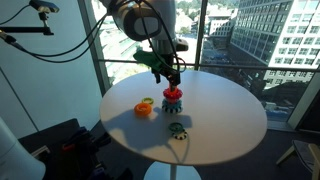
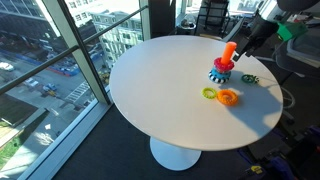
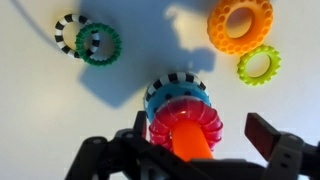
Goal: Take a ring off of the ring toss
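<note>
The ring toss (image 1: 173, 99) stands near the middle of the round white table; it also shows in an exterior view (image 2: 221, 70). In the wrist view its orange peg (image 3: 190, 142) rises through the red ring (image 3: 182, 118), which sits on a stack with a teal and a black-and-white striped layer (image 3: 172, 88). My gripper (image 3: 200, 130) is open, just above the toy, with one finger on each side of the peg and the red ring. It touches neither. It shows from outside in both exterior views (image 1: 165, 70) (image 2: 246, 44).
An orange ring (image 3: 240, 25) and a yellow-green ring (image 3: 259, 65) lie on the table to one side. A green ring (image 3: 98, 43) overlapping a black-and-white ring (image 3: 68, 33) lies on the other. The table (image 1: 225, 125) stands by a glass wall.
</note>
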Tool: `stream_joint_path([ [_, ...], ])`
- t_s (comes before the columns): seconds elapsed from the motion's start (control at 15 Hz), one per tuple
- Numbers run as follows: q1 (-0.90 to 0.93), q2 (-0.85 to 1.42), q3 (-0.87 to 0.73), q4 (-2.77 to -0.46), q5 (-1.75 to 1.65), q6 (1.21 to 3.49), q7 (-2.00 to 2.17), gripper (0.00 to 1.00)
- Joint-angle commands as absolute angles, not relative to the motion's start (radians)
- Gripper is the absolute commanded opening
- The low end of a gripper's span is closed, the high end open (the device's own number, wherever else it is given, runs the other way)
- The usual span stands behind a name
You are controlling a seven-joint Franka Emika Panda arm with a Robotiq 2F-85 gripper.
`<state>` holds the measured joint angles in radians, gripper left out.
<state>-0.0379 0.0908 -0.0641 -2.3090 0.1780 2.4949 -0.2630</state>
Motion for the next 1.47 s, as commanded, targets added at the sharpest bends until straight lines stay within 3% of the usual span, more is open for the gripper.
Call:
stream_joint_path([
  [0.0, -0.048, 0.161, -0.037, -2.262, 0.196, 2.534, -0.276, 1.0],
  [1.4, -0.033, 0.282, -0.027, -2.209, 0.065, 2.608, -0.109, 1.0],
])
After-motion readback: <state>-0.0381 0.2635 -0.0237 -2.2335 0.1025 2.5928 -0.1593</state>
